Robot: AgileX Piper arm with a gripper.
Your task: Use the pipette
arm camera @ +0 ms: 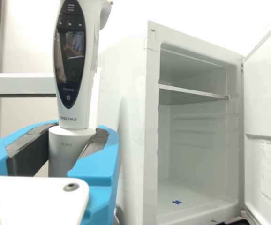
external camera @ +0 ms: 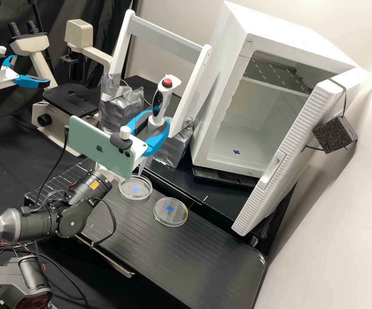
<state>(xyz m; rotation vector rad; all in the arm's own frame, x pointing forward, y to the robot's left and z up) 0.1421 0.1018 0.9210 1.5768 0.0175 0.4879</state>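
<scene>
While the pipette (external camera: 163, 98) stands roughly upright above the tabletop (external camera: 203, 257), the tool (external camera: 158, 123) grips its grey lower body from both sides; its narrow tip is by the far rim of a clear dish (external camera: 145, 182), near another dish (external camera: 164, 214).
</scene>
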